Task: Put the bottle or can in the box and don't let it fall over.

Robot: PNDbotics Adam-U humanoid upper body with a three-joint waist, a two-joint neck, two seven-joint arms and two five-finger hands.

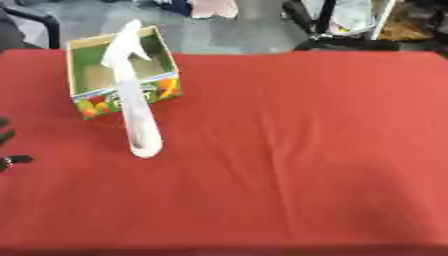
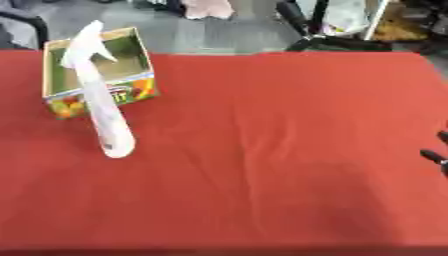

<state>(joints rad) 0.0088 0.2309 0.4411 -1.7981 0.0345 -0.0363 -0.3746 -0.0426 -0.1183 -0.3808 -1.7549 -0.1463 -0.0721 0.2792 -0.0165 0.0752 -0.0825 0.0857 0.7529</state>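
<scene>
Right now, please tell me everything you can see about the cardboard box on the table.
The box is a small open-topped carton, green inside, with a green printed front showing orange and red fruit-like pictures. It stands upright, slightly turned, at the far left of the red table. A blurred white elongated shape crosses its front and rises past its rim; it is a spray bottle. No bottle or can shows inside. Neither hand touches it.

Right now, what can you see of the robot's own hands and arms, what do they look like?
Very little shows. The left hand is only a few black fingertips at the left edge, one with a pale spot. The right hand is black fingertips at the right edge. No arms, cables or markings are visible.
</scene>
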